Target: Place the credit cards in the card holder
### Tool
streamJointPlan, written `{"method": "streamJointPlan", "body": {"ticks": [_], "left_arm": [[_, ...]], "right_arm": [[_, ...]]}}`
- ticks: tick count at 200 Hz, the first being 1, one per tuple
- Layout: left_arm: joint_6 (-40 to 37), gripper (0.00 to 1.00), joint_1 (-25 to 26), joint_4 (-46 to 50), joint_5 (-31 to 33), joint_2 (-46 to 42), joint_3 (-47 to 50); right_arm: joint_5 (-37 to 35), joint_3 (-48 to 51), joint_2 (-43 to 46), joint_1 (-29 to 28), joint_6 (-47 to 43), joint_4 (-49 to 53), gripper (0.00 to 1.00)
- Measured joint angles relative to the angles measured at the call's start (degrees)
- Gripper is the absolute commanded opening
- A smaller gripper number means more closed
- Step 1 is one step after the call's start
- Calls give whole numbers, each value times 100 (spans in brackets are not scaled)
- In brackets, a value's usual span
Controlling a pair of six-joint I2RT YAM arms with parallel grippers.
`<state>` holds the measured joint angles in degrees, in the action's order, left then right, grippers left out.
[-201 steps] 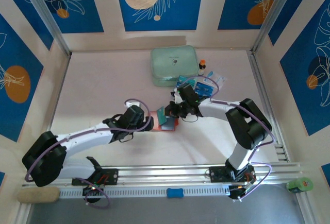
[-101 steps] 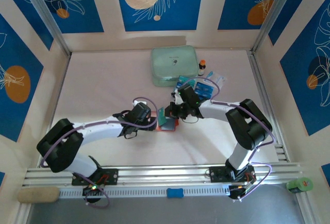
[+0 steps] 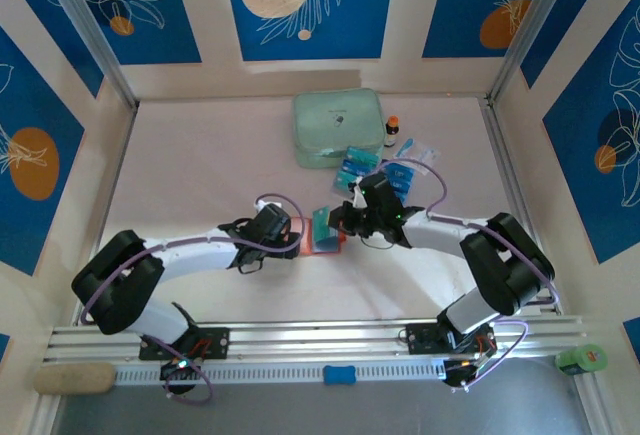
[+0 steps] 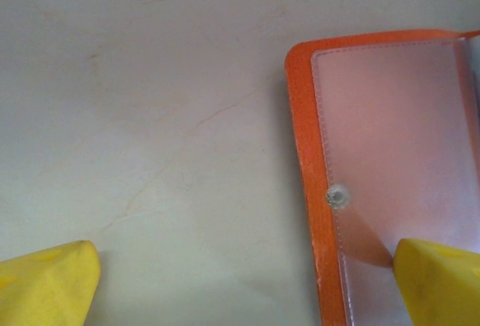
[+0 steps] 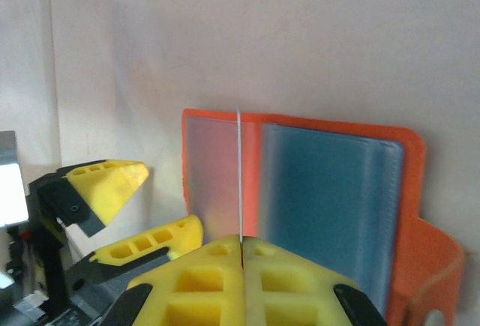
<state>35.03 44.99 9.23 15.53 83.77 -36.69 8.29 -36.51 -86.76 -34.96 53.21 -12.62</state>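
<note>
The orange card holder (image 3: pixel 328 249) lies open on the table's middle, its snap tab (image 5: pixel 429 266) at one side. One page is clear and pinkish (image 4: pixel 390 131); the other shows teal-blue behind its sleeve (image 5: pixel 322 198). My right gripper (image 3: pixel 340 223) is shut on a thin credit card (image 3: pixel 320 223), which stands on edge over the holder's spine as a pale line (image 5: pixel 238 176). My left gripper (image 3: pixel 291 239) is open and low at the holder's left edge. One of its fingertips (image 4: pixel 442 281) hangs over the clear page, the other (image 4: pixel 45 285) over bare table. More credit cards (image 3: pixel 354 167) lie at the back.
A large mint-green zip case (image 3: pixel 338 127) sits at the back, with a small bottle (image 3: pixel 391 131) and a white-and-blue packet (image 3: pixel 410 165) to its right. Aluminium rails (image 3: pixel 320 340) run along the near edge. A green roll (image 3: pixel 580 359) lies outside at the bottom right.
My left arm swung its elbow in and lowered its gripper at the holder's left edge. My right arm shifted slightly right, still holding the card over the holder.
</note>
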Motion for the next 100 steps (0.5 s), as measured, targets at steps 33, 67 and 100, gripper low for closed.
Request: {"method": "streamJointPlan", "body": {"ticks": [33, 67, 100], "left_arm": [[0, 100, 0, -24, -2, 0, 61], [0, 100, 0, -26, -2, 0, 72], [0, 100, 0, -44, -2, 0, 81]], "right_arm": [[-527, 293, 33, -256, 260, -455, 0], [-973, 372, 35, -496, 348, -826, 0], [-1224, 455, 33, -619, 389, -1104, 0]]}}
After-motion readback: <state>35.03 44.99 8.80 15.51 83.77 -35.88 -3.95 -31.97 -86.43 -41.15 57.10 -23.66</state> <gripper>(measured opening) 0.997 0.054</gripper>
